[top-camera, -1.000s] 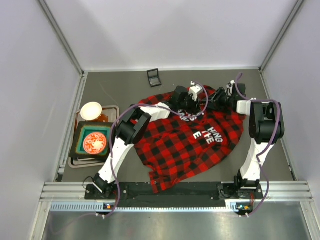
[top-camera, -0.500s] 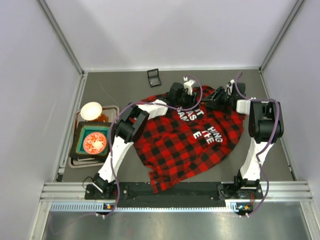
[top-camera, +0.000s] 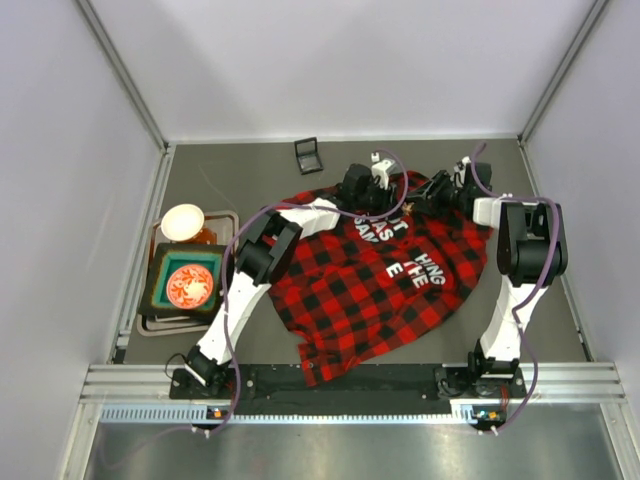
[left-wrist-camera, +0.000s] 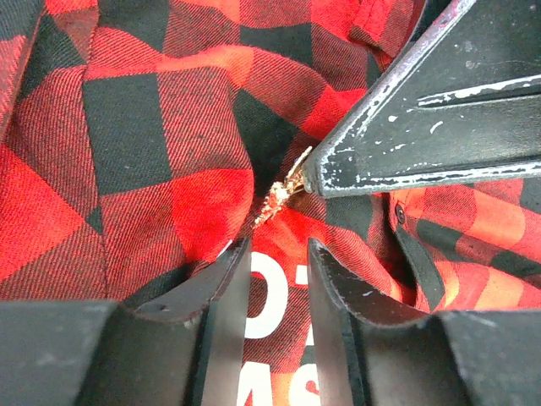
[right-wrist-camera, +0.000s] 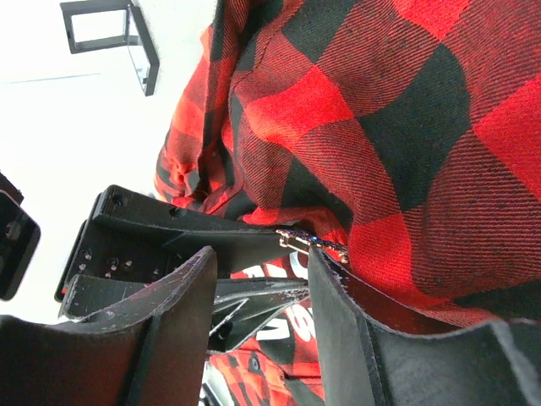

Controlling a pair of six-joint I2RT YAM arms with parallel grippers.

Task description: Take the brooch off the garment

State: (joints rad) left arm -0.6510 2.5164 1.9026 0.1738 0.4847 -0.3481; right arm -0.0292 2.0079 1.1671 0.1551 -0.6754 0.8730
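Observation:
The red-and-black plaid garment (top-camera: 370,290) with white lettering lies spread on the table. Both grippers meet at its far collar edge. In the left wrist view the brooch (left-wrist-camera: 279,193) shows edge-on as a small pale sparkly pin on a fold. My left gripper (left-wrist-camera: 277,249) is open just short of it, with only printed cloth between its fingers. The tip of a right gripper finger (left-wrist-camera: 406,144) touches the brooch from the right. In the right wrist view the brooch (right-wrist-camera: 314,244) sits at the tip of one finger of my open right gripper (right-wrist-camera: 260,258). From above, the brooch shows as a small gold speck between the grippers.
A small black square box (top-camera: 308,155) stands on the table beyond the garment and also shows as the black box (right-wrist-camera: 110,34). At the left a tray (top-camera: 145,320) holds a white bowl (top-camera: 183,222) and a green dish (top-camera: 190,285). Enclosure walls ring the table.
My left gripper has shifted a little left and toward the back wall over the collar. The right gripper has barely moved. The garment lies as before.

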